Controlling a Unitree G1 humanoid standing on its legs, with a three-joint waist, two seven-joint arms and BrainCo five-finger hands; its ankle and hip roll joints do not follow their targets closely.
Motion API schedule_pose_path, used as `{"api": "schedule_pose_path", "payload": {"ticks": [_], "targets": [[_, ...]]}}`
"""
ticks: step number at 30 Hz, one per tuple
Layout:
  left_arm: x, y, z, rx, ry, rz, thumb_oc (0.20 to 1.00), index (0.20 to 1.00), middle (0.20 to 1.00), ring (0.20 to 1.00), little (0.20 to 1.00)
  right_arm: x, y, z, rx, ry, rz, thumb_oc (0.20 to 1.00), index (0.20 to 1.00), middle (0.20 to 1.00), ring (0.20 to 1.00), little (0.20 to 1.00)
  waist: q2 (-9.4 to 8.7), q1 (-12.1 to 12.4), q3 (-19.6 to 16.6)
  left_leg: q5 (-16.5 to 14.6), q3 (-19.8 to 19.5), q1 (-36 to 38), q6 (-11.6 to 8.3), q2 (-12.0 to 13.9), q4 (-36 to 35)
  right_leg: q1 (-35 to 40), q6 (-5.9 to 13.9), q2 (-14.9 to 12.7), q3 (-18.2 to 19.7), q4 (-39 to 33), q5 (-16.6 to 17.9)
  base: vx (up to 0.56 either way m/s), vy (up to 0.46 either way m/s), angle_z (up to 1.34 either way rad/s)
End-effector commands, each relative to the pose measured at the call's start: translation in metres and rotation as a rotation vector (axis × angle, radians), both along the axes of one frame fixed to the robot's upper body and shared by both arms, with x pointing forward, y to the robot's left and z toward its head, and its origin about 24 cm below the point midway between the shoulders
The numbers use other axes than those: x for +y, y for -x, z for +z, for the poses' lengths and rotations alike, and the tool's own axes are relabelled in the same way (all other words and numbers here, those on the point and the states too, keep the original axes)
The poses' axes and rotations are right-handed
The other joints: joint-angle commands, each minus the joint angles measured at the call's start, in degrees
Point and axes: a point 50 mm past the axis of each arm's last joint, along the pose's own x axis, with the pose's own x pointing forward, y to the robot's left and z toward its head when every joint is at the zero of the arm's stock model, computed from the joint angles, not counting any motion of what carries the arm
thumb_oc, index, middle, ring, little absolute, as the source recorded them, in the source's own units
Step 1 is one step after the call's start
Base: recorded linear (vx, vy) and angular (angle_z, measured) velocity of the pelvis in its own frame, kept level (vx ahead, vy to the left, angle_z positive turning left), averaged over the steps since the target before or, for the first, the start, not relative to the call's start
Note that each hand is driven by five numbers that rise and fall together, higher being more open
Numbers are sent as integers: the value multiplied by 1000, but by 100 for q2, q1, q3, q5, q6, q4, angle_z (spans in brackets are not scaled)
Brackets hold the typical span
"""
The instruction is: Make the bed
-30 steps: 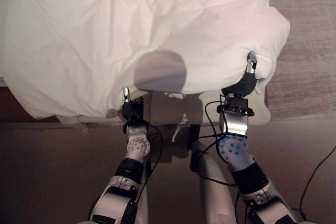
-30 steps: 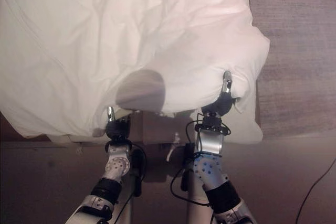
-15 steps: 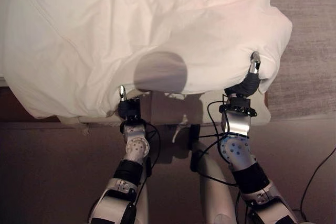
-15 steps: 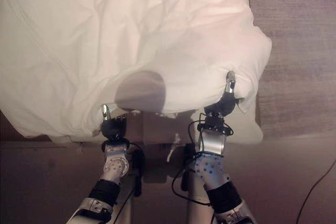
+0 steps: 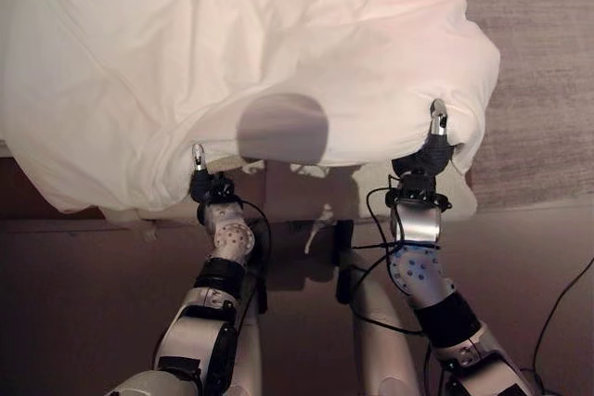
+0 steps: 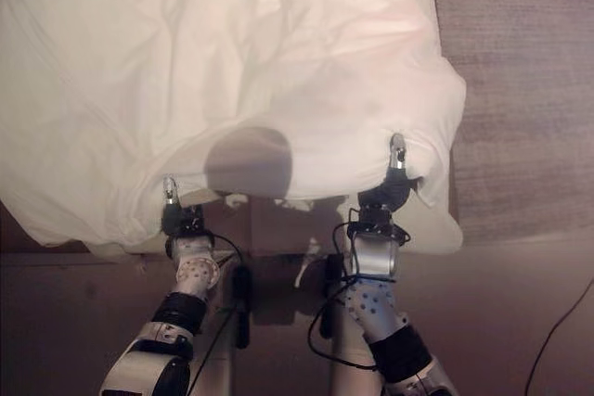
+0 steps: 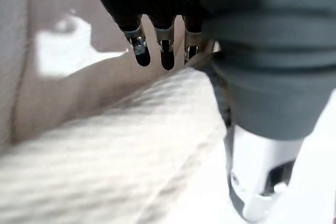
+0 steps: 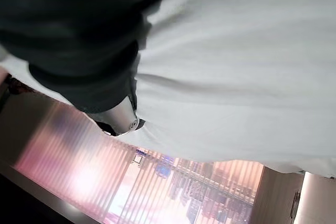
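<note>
The white duvet [image 5: 251, 53] runs off the top and left edges of both eye views, so its far end cannot be seen, and it hides nearly all of the bed [image 6: 436, 224] beneath. The left hand [image 5: 200, 181] and right hand [image 5: 433, 141] reach under its near edge, the left with its fingers open and the right with its fingers closed on the cloth
</note>
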Motion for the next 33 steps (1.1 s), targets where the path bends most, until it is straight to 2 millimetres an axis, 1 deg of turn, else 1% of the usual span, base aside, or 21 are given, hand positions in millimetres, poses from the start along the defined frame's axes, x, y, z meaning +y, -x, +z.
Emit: {"api": "schedule_pose_path", "payload": {"ticks": [1,3,4,5,6,8,10,11,12,13,16,17,18,19,26,27,28,30,31,32,33], "targets": [[79,27,-13,93,2,306,1000,1000,1000,1000,1000,-37,28,26,-198,-14,-168,200,200,200,200,200,160,-78,-458,307,87,-182,157,-213,-368,70,273,-26,-17,396,-141,0,0,0],[85,31,-15,120,5,338,1000,1000,1000,1000,1000,-38,29,26,-199,-13,-173,200,200,200,200,200,168,-76,-477,347,88,-225,158,-212,-365,32,266,-34,-18,398,-108,0,0,0],[85,31,-15,120,5,338,1000,1000,1000,1000,1000,-38,29,26,-199,-13,-173,200,200,200,200,200,168,-76,-477,347,88,-225,158,-212,-365,32,266,-34,-18,398,-108,0,0,0],[93,35,-14,131,9,374,1000,1000,1000,1000,1000,-40,29,25,-191,-9,-183,200,200,200,200,200,177,-66,-485,345,80,-245,156,-211,-357,18,266,-36,-18,412,-112,0,0,0],[93,35,-14,133,8,375,1000,1000,1000,1000,1000,-40,30,25,-191,-8,-182,200,200,200,200,200,177,-71,-490,345,79,-249,156,-211,-356,14,267,-37,-19,412,-112,0,0,0],[106,43,-12,141,1,442,1000,1000,1000,1000,1000,-44,30,24,-183,-9,-200,200,200,200,200,200,202,-47,-476,299,77,-214,152,-206,-349,43,274,-25,-27,434,-157,0,0,0],[110,45,-12,158,-11,451,1000,1000,1000,1000,1000,-45,31,24,-182,-9,-205,200,200,200,200,200,206,-45,-486,348,88,-242,157,-212,-370,17,273,-34,-28,409,-112,0,0,0],[119,50,-10,164,-16,494,1000,1000,1000,1000,1000,-47,31,23,-178,-8,-213,200,200,200,200,200,208,-27,-490,347,83,-250,156,-211,-364,19,270,-31,-35,408,-122,0,0,0],[123,53,-7,162,-26,511,1000,1000,1000,1000,1000,-47,32,23,-177,-7,-216,200,200,200,200,200,212,-21,-489,347,76,-256,158,-210,-360,20,270,-32,-33,405,-123,0,0,0],[123,53,-7,163,-27,512,1000,1000,1000,1000,1000,-47,32,23,-176,-7,-215,200,200,200,200,200,210,-22,-490,346,76,-256,158,-210,-358,20,270,-32,-33,404,-122,0,0,0],[136,62,-7,194,-34,573,1000,1000,1000,1000,1000,-50,33,22,-169,-13,-229,200,200,200,200,200,245,9,-491,364,53,-253,153,-220,-392,32,262,-33,-45,399,-138,0,0,0],[136,62,-7,195,-35,574,1000,1000,1000,1000,1000,-50,33,22,-170,-14,-228,200,200,200,200,200,244,2,-491,366,49,-252,152,-221,-394,34,262,-35,-49,399,-139,0,0,0],[139,65,-6,202,-40,594,564,564,564,564,564,-51,33,21,-163,-9,-234,200,200,200,200,200,250,9,-489,372,37,-246,157,-222,-413,36,262,-36,-48,390,-136,0,0,0],[140,66,-7,211,-43,600,200,200,200,200,200,-52,33,20,-163,-10,-236,200,200,200,200,200,253,15,-490,375,37,-241,155,-222,-427,39,264,-40,-52,382,-138,0,0,0],[140,66,-1,198,-71,601,200,200,200,200,200,-53,34,20,-158,10,-242,200,200,200,200,200,271,21,-488,465,17,-190,121,-239,-569,80,267,-24,-50,305,-110,0,0,0],[138,65,1,186,-78,593,200,200,200,200,200,-53,34,19,-157,15,-245,200,200,200,200,200,274,22,-485,491,8,-180,113,-242,-619,101,267,-15,-56,263,-105,14,-60,0],[133,62,6,165,-111,565,200,200,200,200,200,-53,33,19,-152,23,-248,200,200,200,200,200,294,33,-472,602,-17,-108,82,-228,-803,154,267,22,-86,132,-71,12,-75,-1],[131,60,7,163,-129,553,200,200,200,200,200,-54,33,18,-145,31,-251,200,200,200,200,200,308,42,-458,690,-35,-33,72,-217,-945,205,260,48,-106,67,-49,13,-83,0],[125,57,16,104,-158,526,200,200,200,200,200,-55,33,18,-139,37,-256,200,200,200,200,200,338,54,-445,762,-104,74,50,-203,-1059,269,246,95,-120,58,-87,12,-76,3],[124,58,16,105,-159,525,200,200,200,200,200,-56,33,17,-139,38,-258,200,200,200,200,200,345,55,-441,786,-114,96,45,-204,-1094,283,242,94,-131,48,-81,24,-144,2],[121,57,17,83,-181,495,200,200,200,200,200,-57,32,16,-128,47,-264,200,200,200,200,200,396,57,-453,833,-164,172,20,-182,-1197,318,231,124,-154,90,-139,12,-118,-2]]}}
